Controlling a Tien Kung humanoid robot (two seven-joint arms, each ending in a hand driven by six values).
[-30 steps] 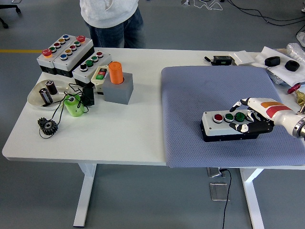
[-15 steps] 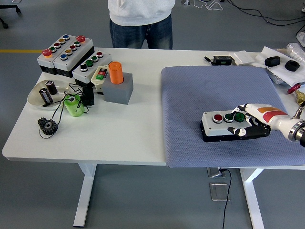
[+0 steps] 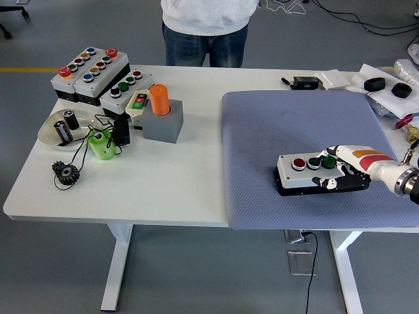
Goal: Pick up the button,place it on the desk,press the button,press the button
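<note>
Button box [image 3: 306,171] flat on grey mat [image 3: 275,124], near right. Right hand [image 3: 347,167] curled around its right end, fingertips over green buttons. Advisable: press straight down, steadying box against sliding.

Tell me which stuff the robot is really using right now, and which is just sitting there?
Using:
- button box with one red and two green buttons, on the grey mat
- right hand, fingers wrapped round the box's right end

Just sitting there:
- other button boxes
- orange cylinder in its grey block
- green spool
- black gear
- plate of batteries
</note>
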